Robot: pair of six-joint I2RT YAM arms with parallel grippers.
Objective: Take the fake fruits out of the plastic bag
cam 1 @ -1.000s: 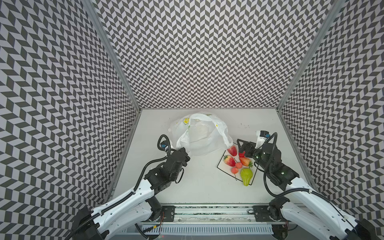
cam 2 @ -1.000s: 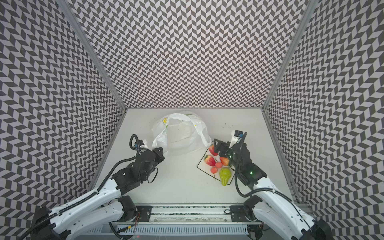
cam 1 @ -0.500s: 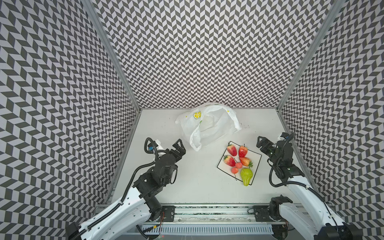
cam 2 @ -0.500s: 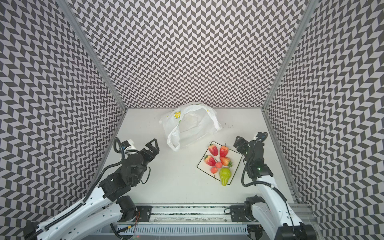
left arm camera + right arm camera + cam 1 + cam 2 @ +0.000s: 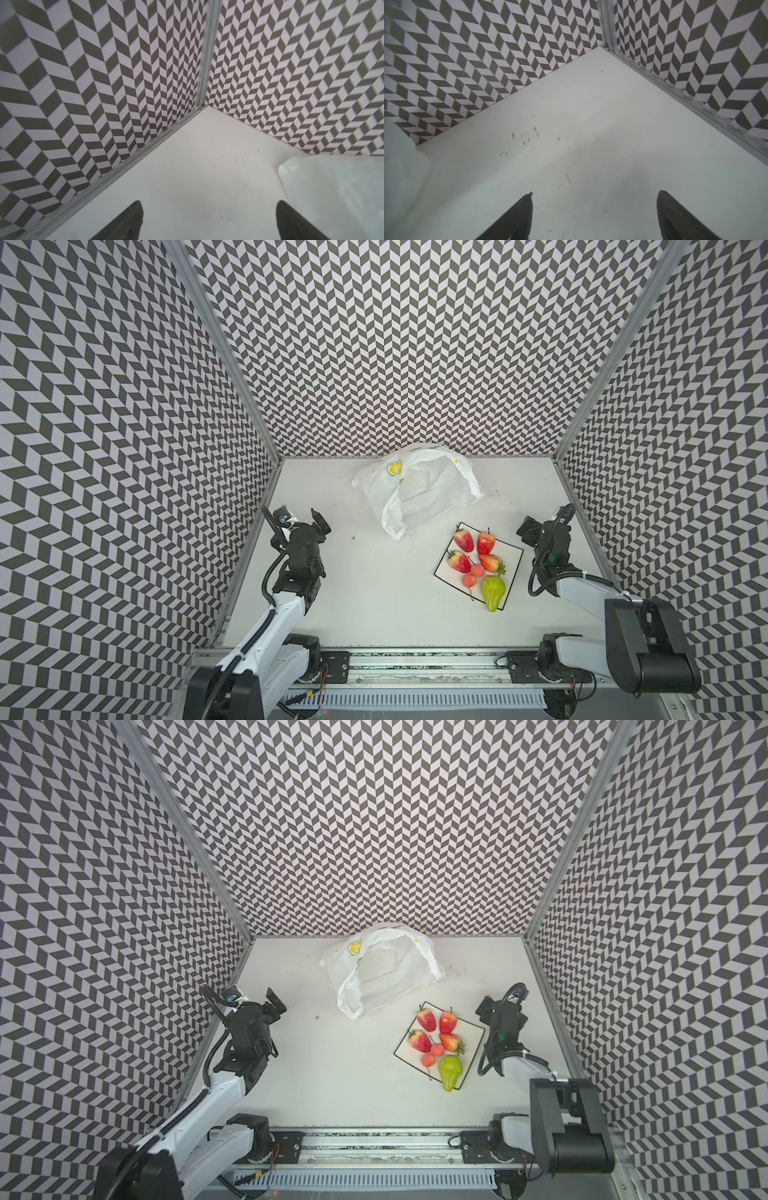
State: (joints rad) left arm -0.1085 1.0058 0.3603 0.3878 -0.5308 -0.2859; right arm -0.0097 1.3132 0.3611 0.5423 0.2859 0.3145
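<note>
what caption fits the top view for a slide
Fake fruits on the white sheet, plastic bag near the back wall, left pincer and right pincer open, holding nothing.

Chevron walls (image 5: pixel 395 344), white floor (image 5: pixel 374 605), metal posts (image 5: pixel 219 344)

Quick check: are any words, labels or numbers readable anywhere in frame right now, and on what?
No readable text in any view.
The plastic bag carries only a yellow lemon print and no words.
The black-bordered white sheet under the fake fruits is blank.
</note>
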